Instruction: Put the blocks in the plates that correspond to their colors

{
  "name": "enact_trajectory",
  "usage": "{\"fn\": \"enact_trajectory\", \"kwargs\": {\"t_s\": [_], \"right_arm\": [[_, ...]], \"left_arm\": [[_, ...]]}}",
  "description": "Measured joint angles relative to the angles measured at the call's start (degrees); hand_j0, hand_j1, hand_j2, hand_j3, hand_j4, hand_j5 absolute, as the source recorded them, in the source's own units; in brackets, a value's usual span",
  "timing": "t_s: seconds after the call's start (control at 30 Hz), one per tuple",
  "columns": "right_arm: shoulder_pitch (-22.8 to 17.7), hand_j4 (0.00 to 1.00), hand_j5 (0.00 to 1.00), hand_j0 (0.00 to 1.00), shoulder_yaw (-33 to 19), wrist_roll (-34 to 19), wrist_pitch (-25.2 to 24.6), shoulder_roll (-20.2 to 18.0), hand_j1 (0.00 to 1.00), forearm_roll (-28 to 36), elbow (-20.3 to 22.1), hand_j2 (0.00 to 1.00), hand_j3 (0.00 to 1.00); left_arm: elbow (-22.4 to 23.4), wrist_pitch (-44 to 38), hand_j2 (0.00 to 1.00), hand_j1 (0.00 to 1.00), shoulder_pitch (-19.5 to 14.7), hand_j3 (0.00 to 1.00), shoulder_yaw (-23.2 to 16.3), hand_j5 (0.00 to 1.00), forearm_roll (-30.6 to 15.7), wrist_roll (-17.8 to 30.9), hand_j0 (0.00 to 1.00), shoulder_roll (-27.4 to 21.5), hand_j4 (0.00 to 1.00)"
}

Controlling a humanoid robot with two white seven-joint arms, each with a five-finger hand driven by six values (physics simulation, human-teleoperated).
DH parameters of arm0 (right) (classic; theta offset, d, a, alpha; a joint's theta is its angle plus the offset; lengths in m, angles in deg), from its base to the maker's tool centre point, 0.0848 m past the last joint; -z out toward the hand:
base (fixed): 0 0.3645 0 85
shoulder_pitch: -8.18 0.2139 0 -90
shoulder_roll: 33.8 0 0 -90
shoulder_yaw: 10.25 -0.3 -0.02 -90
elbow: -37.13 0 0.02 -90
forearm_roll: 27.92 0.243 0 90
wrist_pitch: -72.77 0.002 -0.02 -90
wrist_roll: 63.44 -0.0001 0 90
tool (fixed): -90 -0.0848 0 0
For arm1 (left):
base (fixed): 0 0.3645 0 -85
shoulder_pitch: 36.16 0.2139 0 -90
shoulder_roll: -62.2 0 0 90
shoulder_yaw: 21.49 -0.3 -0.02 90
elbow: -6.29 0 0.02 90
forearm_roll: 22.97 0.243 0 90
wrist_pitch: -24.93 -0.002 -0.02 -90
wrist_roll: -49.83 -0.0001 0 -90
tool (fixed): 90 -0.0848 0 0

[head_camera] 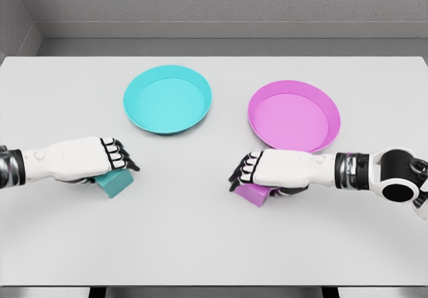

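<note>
Two blocks sit on the white table, neither yet in a plate. On my left, the left hand rests on the small teal cube-shaped block, fingers curled over its top; whether it truly grips, I cannot tell. Beyond it waits the round teal plastic plate, empty. Further right, the right hand curls over the small magenta block, just beside the empty round magenta plate. I judge both placements remain.
</note>
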Motion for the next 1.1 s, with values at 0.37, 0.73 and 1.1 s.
{"fn": "enact_trajectory", "kwargs": {"t_s": [0.37,0.73,1.1], "right_arm": [[1.23,0.55,0.55,0.55,-0.65,-0.90,0.13,-0.08,0.55,-0.09,0.08,0.55,0.55],[4.57,0.54,0.54,0.54,-3.97,-0.98,0.17,0.10,0.54,0.08,0.08,0.54,0.54],[3.69,0.55,0.55,0.55,-11.38,-0.52,-16.32,-0.16,0.55,1.51,-0.03,0.55,0.55]], "left_arm": [[-0.14,-0.04,0.46,0.46,-0.44,0.46,0.07,0.46,-0.42,0.91,0.46,-0.01,0.46],[-0.30,0.09,0.35,0.35,-5.45,0.35,1.68,0.35,-1.46,1.07,0.35,0.10,0.35],[5.44,0.11,0.35,0.35,-13.53,0.35,2.97,0.35,-0.96,1.21,0.35,10.11,0.35]]}}
